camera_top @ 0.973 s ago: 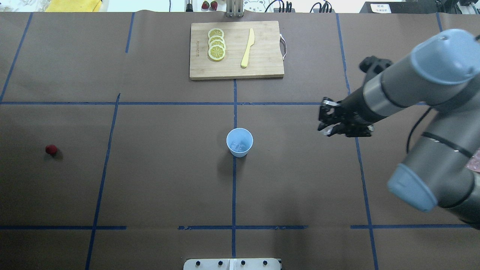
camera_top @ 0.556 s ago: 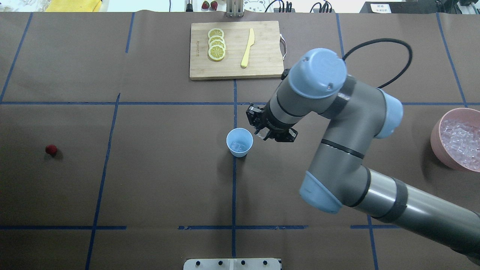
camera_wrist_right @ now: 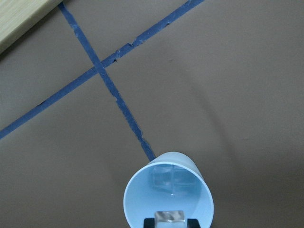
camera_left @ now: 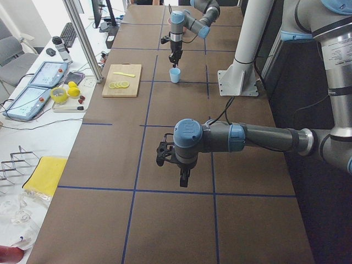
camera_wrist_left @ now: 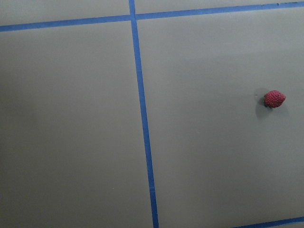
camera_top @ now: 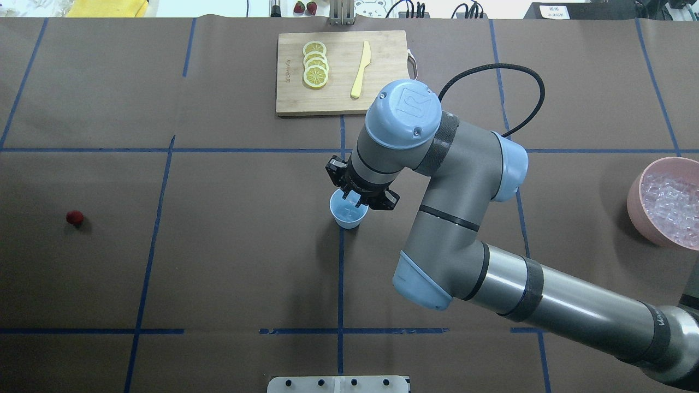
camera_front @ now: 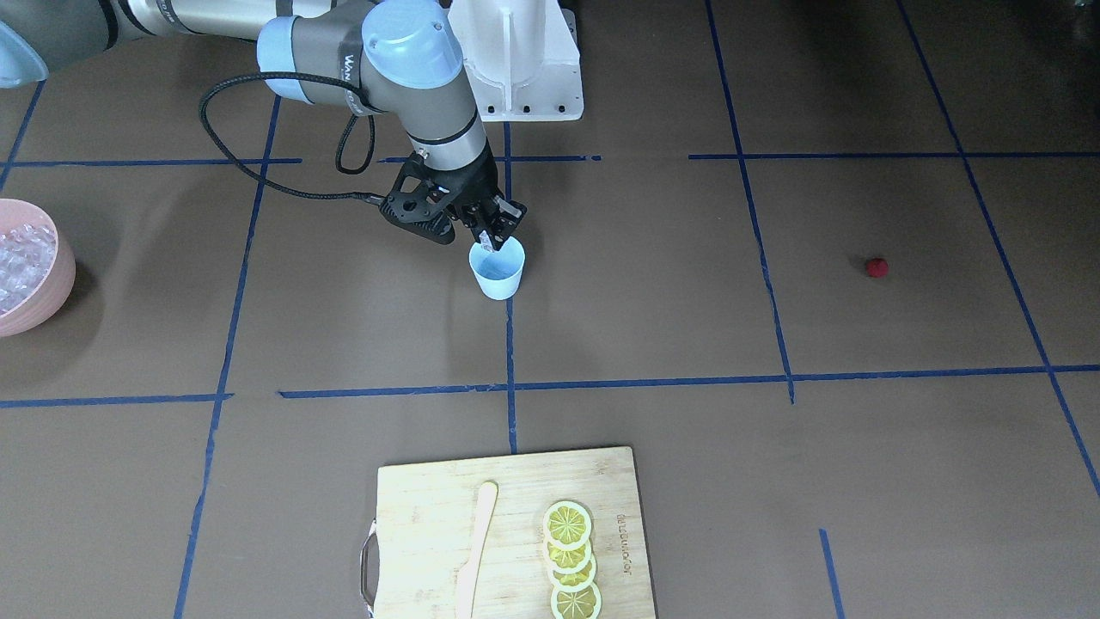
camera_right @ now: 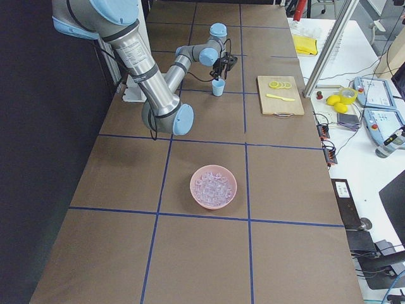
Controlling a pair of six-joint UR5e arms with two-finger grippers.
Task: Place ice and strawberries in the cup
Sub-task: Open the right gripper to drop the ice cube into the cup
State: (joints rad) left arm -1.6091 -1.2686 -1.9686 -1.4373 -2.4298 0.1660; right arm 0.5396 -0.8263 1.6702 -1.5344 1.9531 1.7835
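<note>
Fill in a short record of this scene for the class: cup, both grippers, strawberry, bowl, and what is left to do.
cup: light-blue cup, upright at the centre of the table, ice inside
right gripper: directly above the cup, jaws shut on an ice cube
left gripper: hangs over bare table; open or shut cannot be told
strawberry: alone on the robot's far left, not in the cup
pink bowl: on the robot's right, holding a heap of ice
left to do: probably release the cube, then fetch the strawberry

Smooth plastic cup (camera_wrist_right: pixel 138 192); glassy ice (camera_wrist_right: pixel 171 178); wooden board (camera_top: pixel 389 71).
</note>
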